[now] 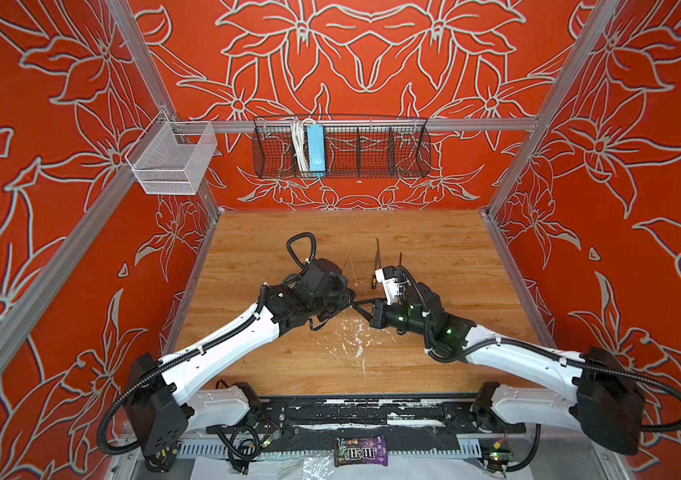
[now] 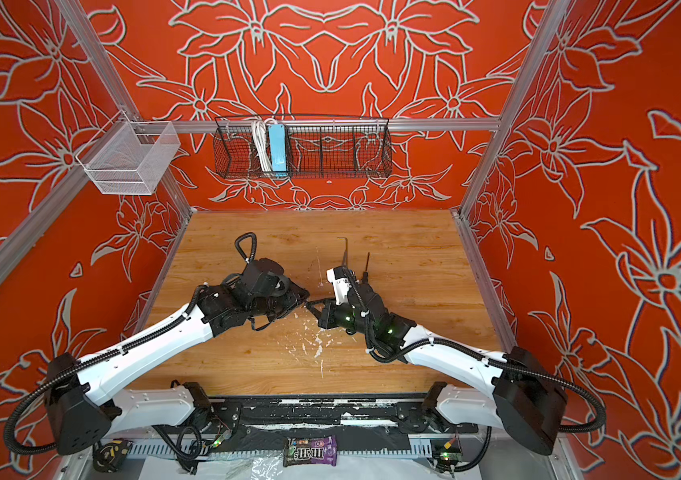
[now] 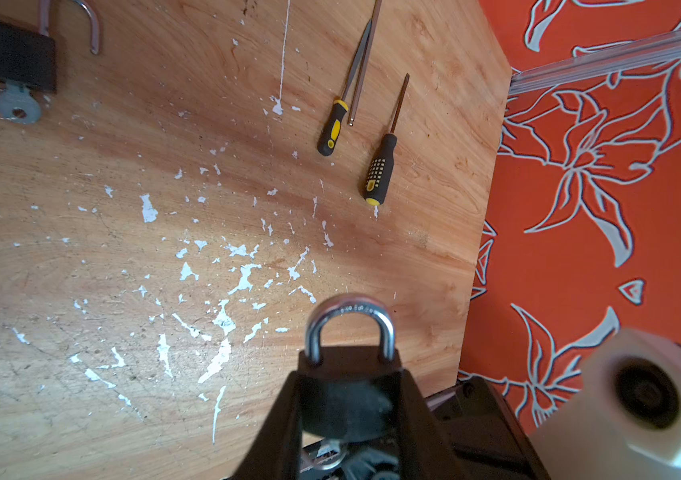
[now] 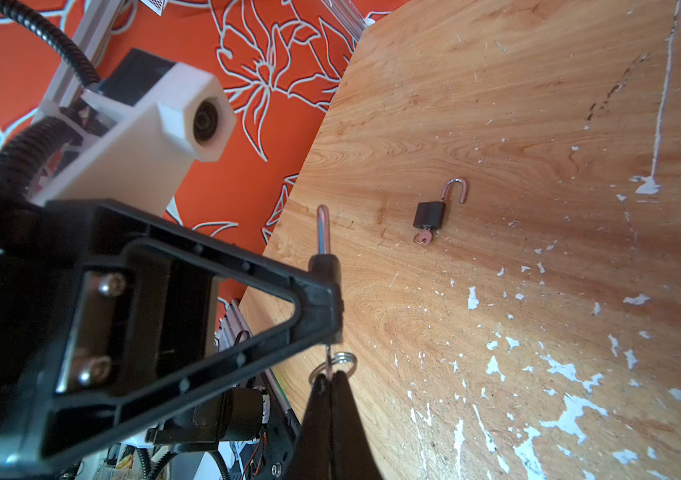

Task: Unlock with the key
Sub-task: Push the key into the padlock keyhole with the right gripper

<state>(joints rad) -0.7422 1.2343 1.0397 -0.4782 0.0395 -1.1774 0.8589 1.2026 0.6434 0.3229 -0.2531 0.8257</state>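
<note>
- Padlock [image 3: 349, 399]: black body, silver shackle seated shut. It is clamped between the two fingers of the left tool [image 3: 351, 378] and held clear above the desk [image 3: 39, 166], near its middle.
- Key [image 4: 329, 353]: thin silver blade running from the fingertips of the right tool [image 4: 331, 380] up to the padlock's base. How far it is seated cannot be told. A split ring [image 4: 347, 358] hangs at its bow.
- Right tool: fingers pressed together, pinching the key just beneath the left tool. In both top views the two tools meet tip to tip over the desk's centre.
- Second padlock [image 4: 430, 214]: lying flat on the desk, apart from the tools. Its shackle is swung open and a second key [image 4: 421, 237] sits in its base.
- Small screwdriver [image 3: 332, 129], black and yellow, and larger screwdriver [image 3: 380, 170]: lying near each other on the desk, just beyond the right arm's wrist.
- Hex key [image 3: 365, 58]: long and thin, lying against the small screwdriver's shaft.
- Desk surface: wood grain with scattered white flecks.
- Back wall: black wire basket [image 1: 372, 166] holding a blue power strip [image 1: 315, 147]. A white mesh basket [image 1: 172, 162] hangs at the left corner.
</note>
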